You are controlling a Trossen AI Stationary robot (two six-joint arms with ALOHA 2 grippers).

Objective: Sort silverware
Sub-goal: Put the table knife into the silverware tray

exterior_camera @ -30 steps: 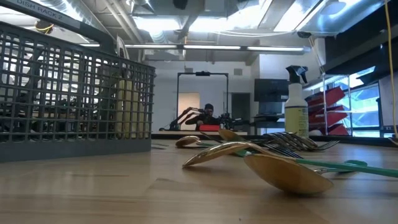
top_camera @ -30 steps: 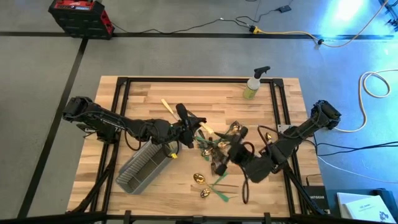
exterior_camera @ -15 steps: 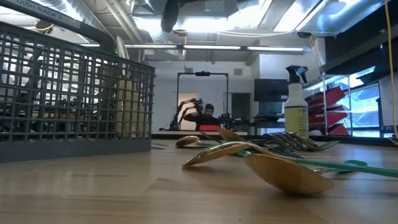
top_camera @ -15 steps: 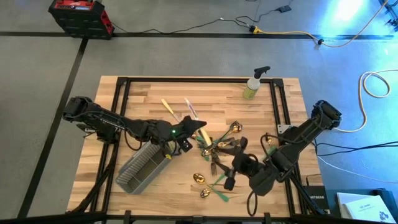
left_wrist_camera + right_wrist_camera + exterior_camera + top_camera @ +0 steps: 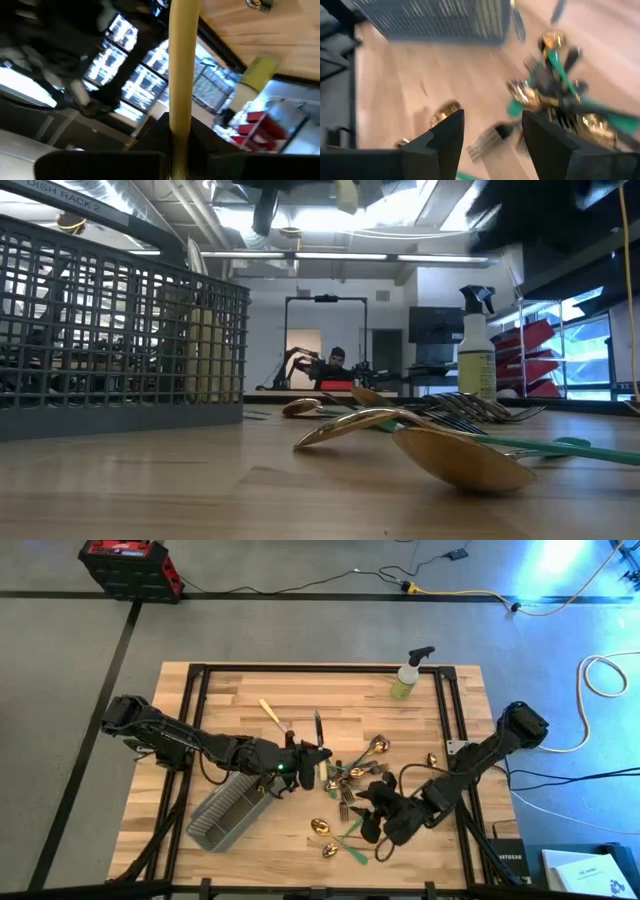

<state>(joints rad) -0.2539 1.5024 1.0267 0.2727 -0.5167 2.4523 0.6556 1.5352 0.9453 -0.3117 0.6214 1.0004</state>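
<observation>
Left pincer [image 5: 303, 766]: clenched on cream-handled utensil [image 5: 183, 65], beside mesh caddy [image 5: 230, 810].
Right pincer [image 5: 490, 131]: released, holding nothing, above silverware pile [image 5: 355, 775] on wooden surface [image 5: 240, 700].

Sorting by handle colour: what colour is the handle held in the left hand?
Cream-yellow handle, clearest in the left wrist view.

Under my matt black plastic-looking fingers [image 5: 445, 145] lies a pale butcher-block wooden table [image 5: 250, 695] with a smooth, faintly shiny grain, glossy gold-coloured metal spoon heads [image 5: 460, 458], smooth matt cream and green handles [image 5: 184, 65], and a dull grey mesh caddy [image 5: 120, 340].
</observation>
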